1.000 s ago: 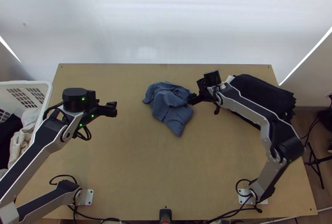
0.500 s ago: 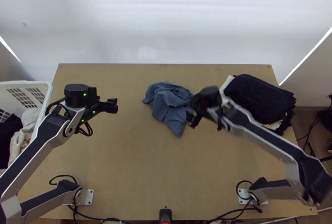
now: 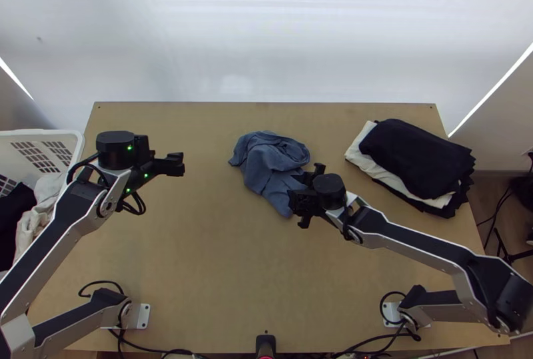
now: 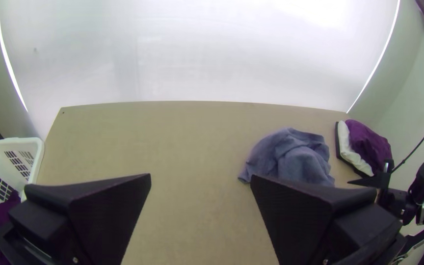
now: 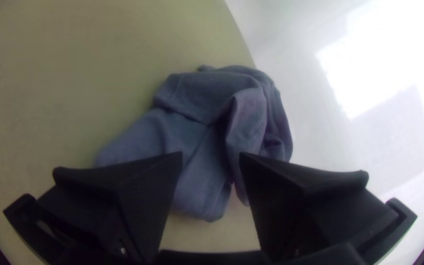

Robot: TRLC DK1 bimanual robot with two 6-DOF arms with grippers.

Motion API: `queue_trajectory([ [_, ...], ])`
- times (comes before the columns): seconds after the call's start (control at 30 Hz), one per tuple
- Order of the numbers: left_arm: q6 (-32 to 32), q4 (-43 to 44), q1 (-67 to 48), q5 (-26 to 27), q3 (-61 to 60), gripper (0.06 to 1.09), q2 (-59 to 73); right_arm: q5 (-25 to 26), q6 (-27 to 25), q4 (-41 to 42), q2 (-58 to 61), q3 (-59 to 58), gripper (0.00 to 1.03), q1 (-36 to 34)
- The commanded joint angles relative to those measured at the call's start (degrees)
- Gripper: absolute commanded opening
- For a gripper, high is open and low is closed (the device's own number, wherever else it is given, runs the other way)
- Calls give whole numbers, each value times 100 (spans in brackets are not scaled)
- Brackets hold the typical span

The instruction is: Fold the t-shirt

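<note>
One blue-grey t-shirt point(image 3: 263, 159) lies bunched on the bench point(image 3: 220, 272), a little past the middle toward the far edge, with several creases and one narrower part pointing toward the near edge. There are two tools, one per arm. The right tool point(image 3: 298, 190) is over the side of the shirt toward the right arm, its two fingers parted; in the right wrist view the shirt shows beyond them and through the gap, with no part of it pinched. The left tool point(image 3: 177, 164) is well apart from the shirt, over the left part of the bench, its two fingers spread wide with nothing between them. One pile of folded clothes point(image 3: 416, 159) sits near the bench's far right corner; I can make out at least three layers, a dark one on top, a white one under it and a dark one below, though the full count can't be told. One white basket point(image 3: 74, 135) stands at the left edge, holding one dark cloth point(image 3: 16, 216) and some pale cloth point(image 3: 44, 202), how many pieces I cannot tell. Two base plates, one left point(image 3: 142, 316) and one right point(image 3: 392, 314), rest on the near part of the bench.
</note>
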Motion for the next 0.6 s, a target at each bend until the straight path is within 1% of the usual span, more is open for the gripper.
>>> queue_trajectory([
  [0.0, 2, -19, 65, 0, 70, 104, -12, 11, -148, 598, 518, 9, 55, -1],
  [0.23, 10, -28, 101, 0, 79, 104, -12, 11, -130, 783, 1423, 492, 55, -406],
  [0.5, 19, -55, 136, 0, 70, 104, -3, 11, -86, 791, 1740, 861, 55, -538],
  [0.53, 19, -55, 136, 0, 79, 104, 6, 11, -68, 791, 1775, 914, 53, -546],
  [0.57, 19, -55, 136, 0, 79, 104, 14, 11, -68, 791, 1810, 967, 47, -546],
])
